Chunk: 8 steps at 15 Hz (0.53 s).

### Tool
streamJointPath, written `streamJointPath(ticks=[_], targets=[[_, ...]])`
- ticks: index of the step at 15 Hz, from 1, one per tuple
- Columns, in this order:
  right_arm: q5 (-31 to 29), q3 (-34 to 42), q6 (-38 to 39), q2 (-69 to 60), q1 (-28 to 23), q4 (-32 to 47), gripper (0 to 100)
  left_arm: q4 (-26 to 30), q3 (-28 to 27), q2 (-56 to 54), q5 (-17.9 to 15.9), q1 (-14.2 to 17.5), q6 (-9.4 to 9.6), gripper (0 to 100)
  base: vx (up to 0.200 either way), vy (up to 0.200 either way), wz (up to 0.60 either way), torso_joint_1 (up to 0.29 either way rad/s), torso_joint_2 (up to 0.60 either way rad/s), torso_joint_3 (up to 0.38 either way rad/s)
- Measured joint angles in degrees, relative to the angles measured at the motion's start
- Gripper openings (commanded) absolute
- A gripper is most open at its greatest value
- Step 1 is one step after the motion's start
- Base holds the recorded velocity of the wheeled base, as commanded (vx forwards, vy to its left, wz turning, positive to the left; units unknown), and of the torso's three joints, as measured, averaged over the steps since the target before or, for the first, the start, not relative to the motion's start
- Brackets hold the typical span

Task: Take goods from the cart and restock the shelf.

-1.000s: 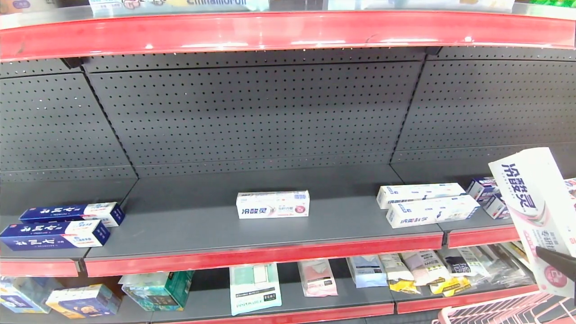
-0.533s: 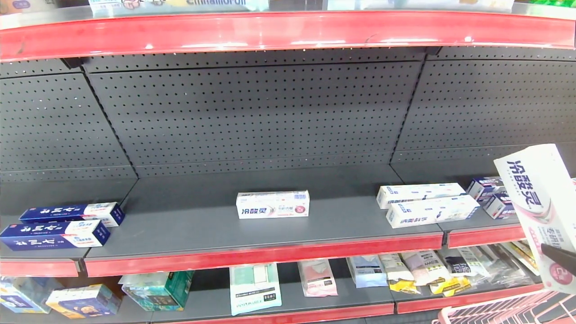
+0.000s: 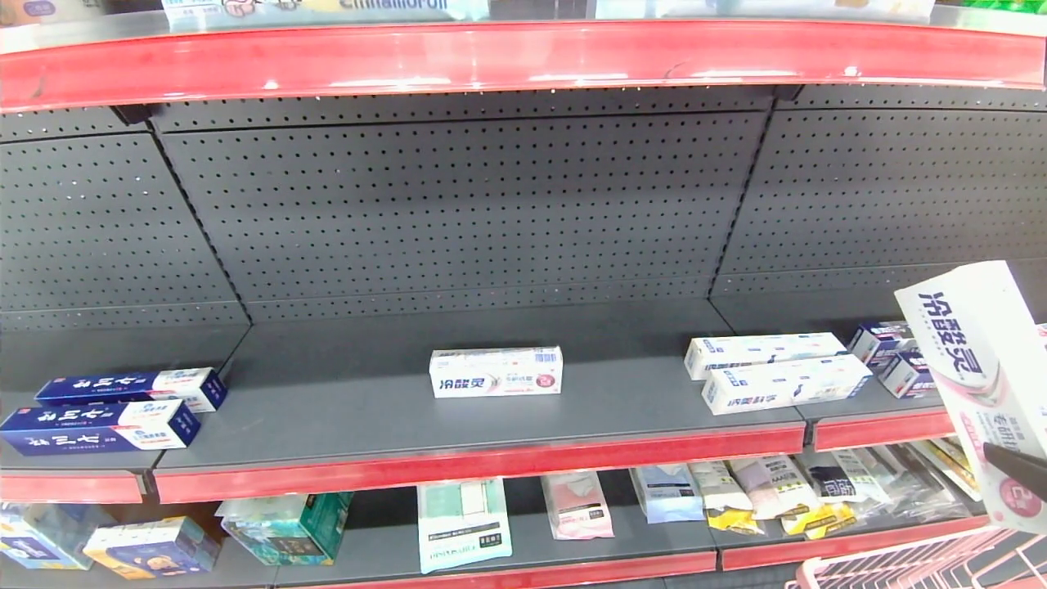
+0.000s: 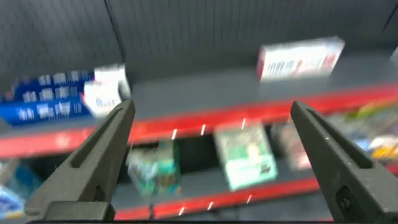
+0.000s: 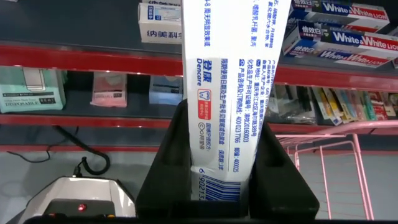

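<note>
In front of me: dark grey perforated metal back panel [image 3: 458, 204], divided by slanted upright seams. Above it runs the glossy red front strip of the upper shelf [image 3: 523, 57], with white light reflections along its lower edge. Below sits a flat dark grey metal shelf deck [image 3: 343, 393], edged by a second red strip [image 3: 483, 462]. In my right wrist view there is pale grey floor [image 5: 37, 168] with a looped black cable [image 5: 87, 163] lying on it.

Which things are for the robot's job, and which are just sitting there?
Job: toothpaste box in the right gripper, cart, middle shelf.
Just sitting: blue boxes, white boxes, packets below.
</note>
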Motion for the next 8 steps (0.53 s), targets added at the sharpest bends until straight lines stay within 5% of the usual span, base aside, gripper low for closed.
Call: streamJointPath(ticks=[3, 5, 8], targets=[[0.2, 0.6, 0.0, 0.0, 0.1, 0.0, 0, -3.7, -13.5, 15.7, -0.6, 0.0, -3.93, 100, 0.000, 0.000, 0.00, 0.000, 0.00, 0.000], [0.2, 0.1, 0.0, 0.1, 0.3, -0.1, 0, -5.6, -19.1, 27.6, 1.0, 0.2, -3.32, 100, 0.000, 0.000, 0.00, 0.000, 0.00, 0.000], [0.2, -0.8, 0.0, 0.1, 0.4, -0.1, 0, -13.3, -19.4, 41.4, 2.9, -0.2, -1.52, 100, 0.000, 0.000, 0.00, 0.000, 0.00, 0.000]])
